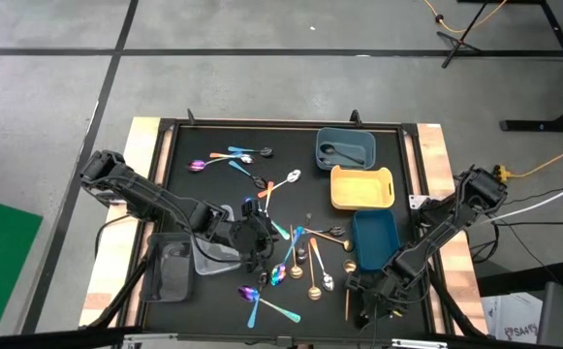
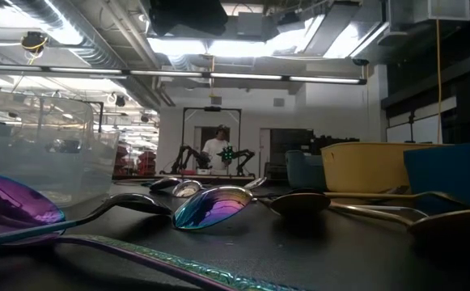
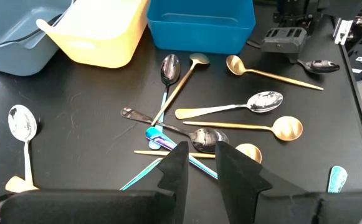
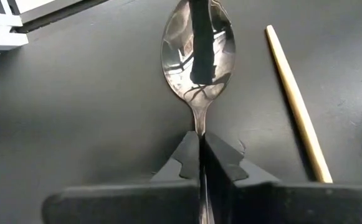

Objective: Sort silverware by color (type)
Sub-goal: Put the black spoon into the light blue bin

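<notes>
Gripping: right gripper (image 4: 200, 152) has its two dark fingers pressed together on the thin handle of a dark mirror-finish spoon (image 4: 198, 56), bowl pointing away from the wrist, lying on the black table top (image 4: 75, 112).
Beside it: a gold handle (image 4: 296, 102) lies just to one side of that spoon, apart from it, running at a slant.
Right gripper place: near the table's front edge on the right side (image 1: 370, 302), in front of the dark blue tray (image 1: 374, 240).
Silverware spread: most spoons (image 1: 298, 254) lie loose in the middle and front of the table; gold, silver, black, teal and purple ones overlap in a tangle (image 3: 193, 127).
Far group: a few teal, purple and dark spoons (image 1: 233, 157) sit toward the back left of the table.
Front pieces: a purple spoon and a teal one (image 1: 262, 302) lie near the front edge.
Left gripper: left gripper (image 3: 199, 165) hangs over the central tangle with its fingers a little apart and nothing between them; a dark spoon bowl (image 3: 204, 138) lies just beyond the tips.
Trays on right: grey-blue tray (image 1: 346, 147) at the back with a dark spoon inside, yellow tray (image 1: 361, 187) next, dark blue tray nearest the front.
Trays on left: a clear tray (image 1: 213, 250) and a grey tray (image 1: 170, 269) sit under the left arm.
Low view: purple and iridescent spoon bowls (image 2: 212, 207) fill the foreground; a person stands far back in the room.
</notes>
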